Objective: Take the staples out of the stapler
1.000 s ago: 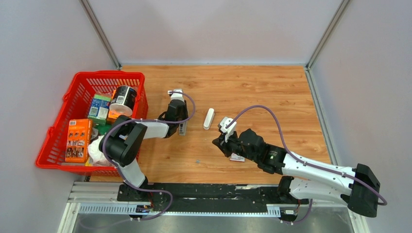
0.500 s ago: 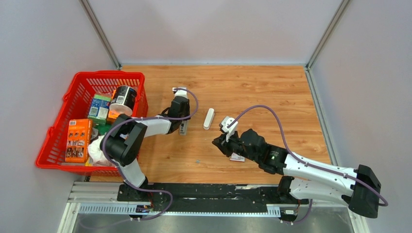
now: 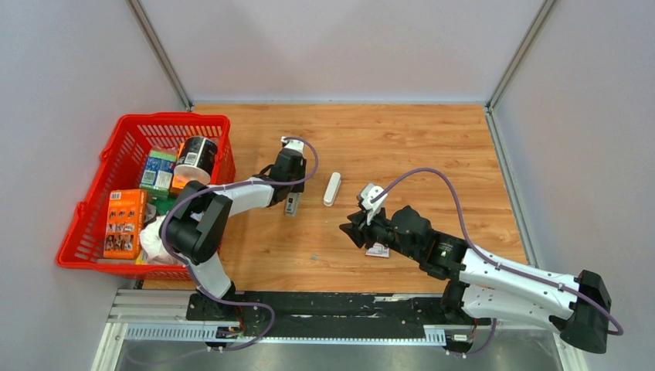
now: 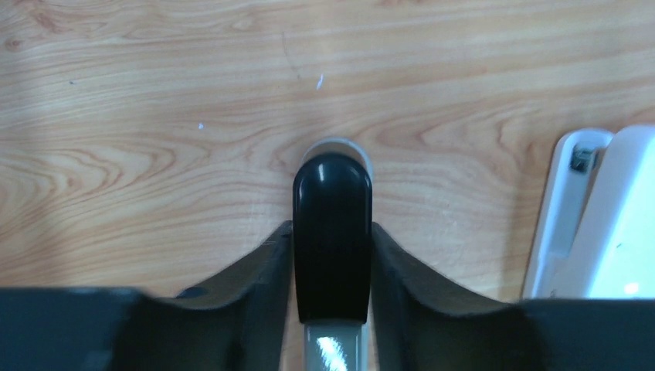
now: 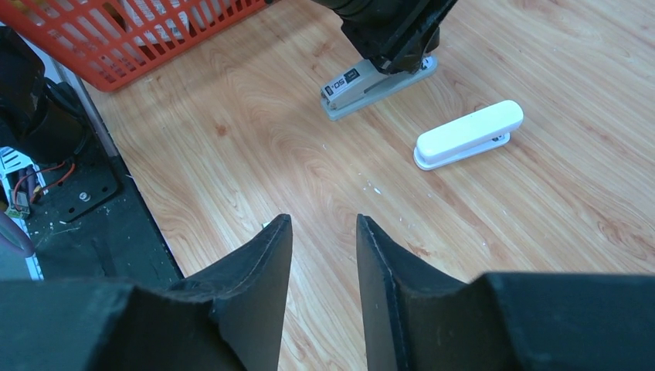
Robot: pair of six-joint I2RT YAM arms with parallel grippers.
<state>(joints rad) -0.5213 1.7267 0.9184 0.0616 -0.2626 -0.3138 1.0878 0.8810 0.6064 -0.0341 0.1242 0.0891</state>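
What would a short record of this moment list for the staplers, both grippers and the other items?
stapler: white, lying on the table, untouched
second stapler: grey, black-tipped, apart from the white one, to its left
left gripper: partly open, around the grey stapler's black end
right gripper: open, empty
red basket: far left, holds packages
small box: red and white, partly under the right arm

The stapler [image 3: 332, 188] — slim, white, rounded at both ends — lies flat, well to the right of the red basket [image 3: 123, 131]. A second, grey, black-tipped stapler lies separate — between basket and white stapler, roughly parallel.
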